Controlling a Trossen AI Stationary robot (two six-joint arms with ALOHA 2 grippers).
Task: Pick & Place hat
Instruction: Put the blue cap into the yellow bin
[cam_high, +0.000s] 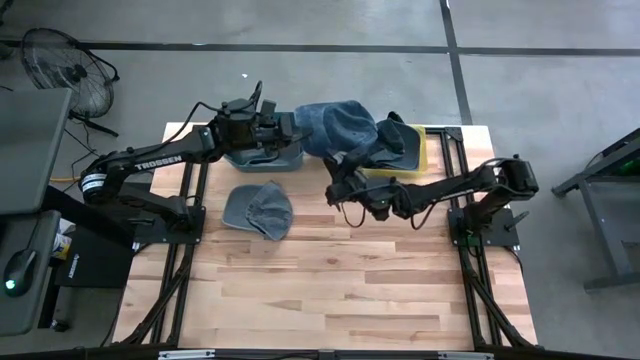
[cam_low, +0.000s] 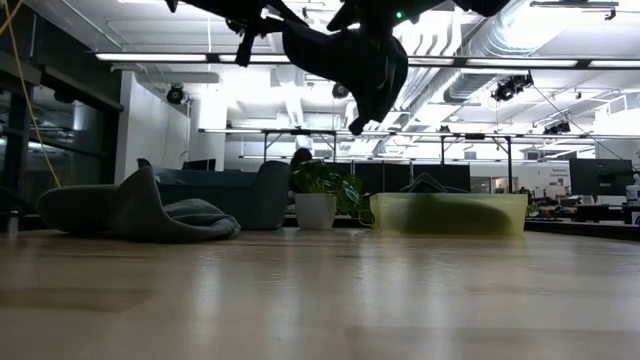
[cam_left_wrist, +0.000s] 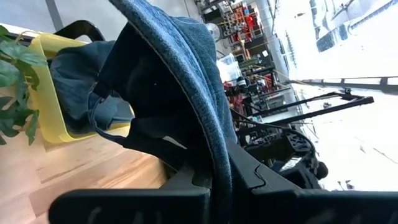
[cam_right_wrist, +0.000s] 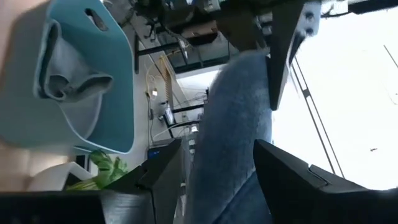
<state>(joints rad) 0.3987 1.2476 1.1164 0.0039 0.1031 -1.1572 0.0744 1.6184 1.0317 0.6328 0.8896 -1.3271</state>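
A blue denim hat (cam_high: 340, 122) hangs in the air between both grippers, above the table's far edge; in the low view the hat (cam_low: 352, 55) shows high above the table. My left gripper (cam_high: 297, 131) is shut on its left side. My right gripper (cam_high: 341, 168) is part open on its near side. A second, grey hat (cam_high: 258, 209) lies flat on the table by its underside. A yellow bin (cam_high: 420, 152) stands on the far right and holds another denim piece. A teal bin (cam_high: 262, 156) below my left arm holds grey cloth. My left gripper pinches the denim hat's edge (cam_left_wrist: 214, 134) between its two fingers, coming level from the table's left. The cloth runs back between the fingers. The hat is lifted clear and droops away from the hold. My right gripper has a fold of the denim hat (cam_right_wrist: 231, 130) between its two fingers (cam_right_wrist: 163, 169), coming from the table's near right side. The hat is lifted clear of the table. One layer or several, I cannot tell.
A potted plant (cam_low: 318, 190) stands on the table near the far edge, between the teal bin (cam_low: 235, 195) and the yellow bin (cam_low: 450, 213). The grey hat (cam_low: 140, 212) lies left of centre. The near half of the wooden table (cam_high: 330, 290) is bare.
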